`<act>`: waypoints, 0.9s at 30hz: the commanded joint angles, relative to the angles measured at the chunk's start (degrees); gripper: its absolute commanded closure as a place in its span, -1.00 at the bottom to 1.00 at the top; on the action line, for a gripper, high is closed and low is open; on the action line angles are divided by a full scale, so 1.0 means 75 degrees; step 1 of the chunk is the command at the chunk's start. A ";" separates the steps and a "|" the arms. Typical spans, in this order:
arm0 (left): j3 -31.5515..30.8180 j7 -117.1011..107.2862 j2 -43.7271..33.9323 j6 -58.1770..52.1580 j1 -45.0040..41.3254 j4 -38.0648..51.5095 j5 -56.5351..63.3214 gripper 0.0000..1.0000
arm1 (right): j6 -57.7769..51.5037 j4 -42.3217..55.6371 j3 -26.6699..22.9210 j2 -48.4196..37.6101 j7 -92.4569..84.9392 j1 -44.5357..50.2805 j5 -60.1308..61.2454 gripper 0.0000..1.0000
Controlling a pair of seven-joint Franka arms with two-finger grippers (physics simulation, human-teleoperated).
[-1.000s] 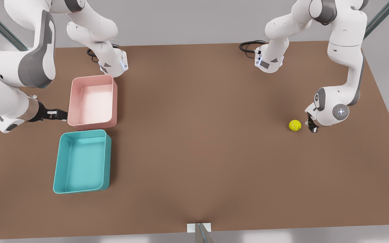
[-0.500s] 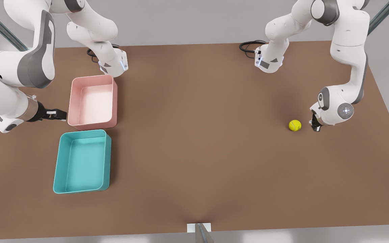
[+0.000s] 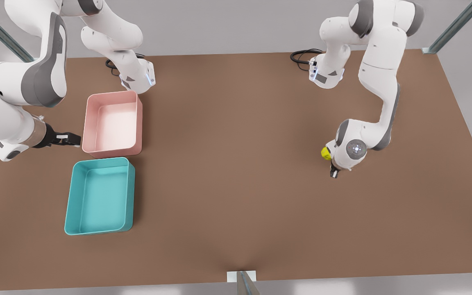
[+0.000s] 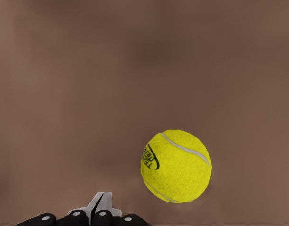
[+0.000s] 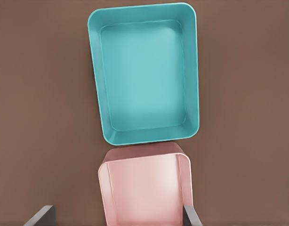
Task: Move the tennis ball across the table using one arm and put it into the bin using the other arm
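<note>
The yellow-green tennis ball lies on the brown table toward the front view's right, partly hidden behind the left arm's wrist. In the left wrist view the ball sits just beside and ahead of my left gripper, whose fingers are pressed together with nothing between them. In the front view the left gripper points down at the table beside the ball. The teal bin lies empty at the front view's left. My right gripper waits open beside the pink tray, above both trays.
An empty pink tray sits directly behind the teal bin, nearly touching it; it shows as the pink tray under the right wrist. Both arm bases and black cables stand at the table's far edge.
The left arm swung toward the front view's left, from the ball's right side to over it. The ball moved left across the table. The right arm stayed still.
</note>
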 commanded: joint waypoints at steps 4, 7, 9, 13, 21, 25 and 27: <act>-0.0522 -0.9945 -0.0933 -0.1816 0.1576 0.0723 -0.2300 0.57 | -0.0003 0.0003 -0.0002 -0.0008 -0.0008 0.0012 0.0031 -1.00; -0.0499 -1.0052 -0.1191 -0.3606 0.1647 0.1835 -0.1304 0.57 | -0.0003 0.0003 0.0010 -0.0008 -0.0008 0.0024 0.0031 -1.00; -0.0487 -1.1224 -0.1344 -0.5577 0.1600 0.3418 -0.1257 0.57 | -0.0015 -0.0008 0.0010 -0.0008 0.0003 0.0024 0.0055 -1.00; -0.0780 -1.3707 -0.1496 -0.6866 0.1343 0.4836 -0.1093 0.57 | 0.0102 0.0167 0.0080 0.0623 0.0039 0.1018 0.0160 -1.00; -0.0862 -1.3896 -0.1930 -0.7206 0.0838 0.4848 -0.1093 0.57 | 0.2855 0.0965 0.0127 0.3050 0.2417 0.3973 0.0430 -1.00; -0.0862 -1.4247 -0.1953 -0.7195 0.0838 0.4848 -0.1105 0.57 | 0.3817 0.0531 0.0139 0.3249 0.2991 0.4055 0.0933 -1.00; -0.0874 -1.4341 -0.1941 -0.7265 0.0838 0.4743 -0.1105 -1.00 | 0.4239 0.0402 0.0139 0.3320 0.3307 0.4301 0.0992 -1.00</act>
